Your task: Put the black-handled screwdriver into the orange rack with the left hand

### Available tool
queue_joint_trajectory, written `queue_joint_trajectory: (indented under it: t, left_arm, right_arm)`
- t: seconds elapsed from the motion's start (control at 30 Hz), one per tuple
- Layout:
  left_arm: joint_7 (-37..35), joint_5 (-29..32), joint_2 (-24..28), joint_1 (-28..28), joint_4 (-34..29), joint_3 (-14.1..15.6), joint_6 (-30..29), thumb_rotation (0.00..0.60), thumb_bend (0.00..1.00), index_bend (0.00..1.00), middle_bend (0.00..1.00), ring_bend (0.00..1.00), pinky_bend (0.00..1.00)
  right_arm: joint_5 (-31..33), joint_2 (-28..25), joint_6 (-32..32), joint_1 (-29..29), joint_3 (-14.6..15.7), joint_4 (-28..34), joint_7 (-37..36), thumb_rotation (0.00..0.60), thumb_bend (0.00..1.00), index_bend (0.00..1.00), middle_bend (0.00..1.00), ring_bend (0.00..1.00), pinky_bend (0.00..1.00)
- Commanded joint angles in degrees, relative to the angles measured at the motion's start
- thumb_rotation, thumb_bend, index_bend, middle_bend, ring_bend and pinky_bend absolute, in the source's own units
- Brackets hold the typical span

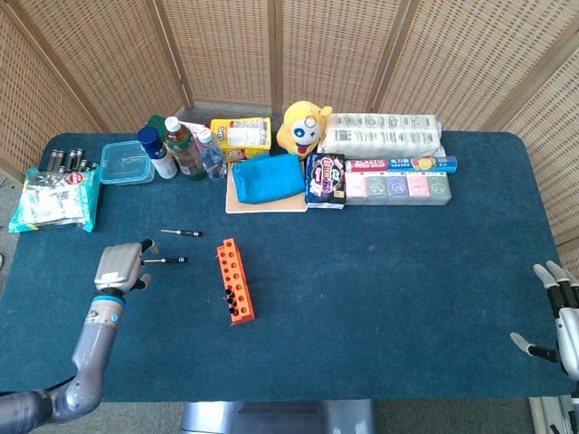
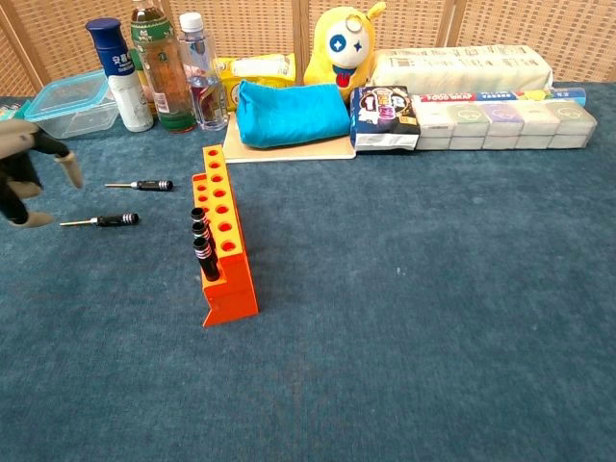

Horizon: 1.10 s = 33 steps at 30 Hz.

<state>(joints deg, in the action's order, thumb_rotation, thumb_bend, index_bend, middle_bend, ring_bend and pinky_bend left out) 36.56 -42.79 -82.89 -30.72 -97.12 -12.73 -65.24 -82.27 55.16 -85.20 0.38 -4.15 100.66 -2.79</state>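
Note:
Two black-handled screwdrivers lie on the blue table left of the orange rack (image 1: 234,281) (image 2: 223,243): a far one (image 1: 182,232) (image 2: 143,185) and a near one (image 1: 169,260) (image 2: 104,220). The rack's front holes hold three more black-handled screwdrivers (image 2: 200,237). My left hand (image 1: 120,266) (image 2: 26,180) hovers just left of the near screwdriver's tip with its fingers apart, holding nothing. My right hand (image 1: 561,321) hovers open at the table's right front edge, far from the rack; the chest view does not show it.
Along the back stand a plastic container (image 1: 126,163), bottles (image 1: 185,147), a blue cloth on a board (image 1: 268,178), a yellow plush toy (image 1: 303,128) and boxes (image 1: 398,184). A teal-and-white plastic package lies at the far left.

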Motion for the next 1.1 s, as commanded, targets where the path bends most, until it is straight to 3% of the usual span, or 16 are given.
queue_joint_trajectory:
  t: [0.03, 0.43, 1.1]
  left_arm:
    - [2.7, 2.8, -2.0, -2.2, -0.3, -0.5, -1.7, 0.6, 0.31, 0.4, 1.0, 1.0, 1.0]
    - [8.0, 8.9, -5.8, -6.3, 2.7, -1.5, -4.3, 0.6, 0.32, 0.4, 1.0, 1.0, 1.0]
    - [9.2, 8.9, -11.9, -9.5, 9.9, -0.1, -4.6, 0.6, 0.32, 0.4, 1.0, 1.0, 1.0]
  right_arm:
    - [0.1, -0.2, -0.1, 0.0, -0.1, 0.0, -0.2, 0.6, 0.0, 0.06, 0.05, 0.08, 0.15]
    - [0.0, -0.4, 0.4, 0.1, 0.1, -0.1, -0.8, 0.6, 0.0, 0.06, 0.05, 0.08, 0.15]
    - [0.4, -0.4, 0.9, 0.3, 0.0, -0.4, -1.5, 0.6, 0.0, 0.06, 0.05, 0.08, 0.15]
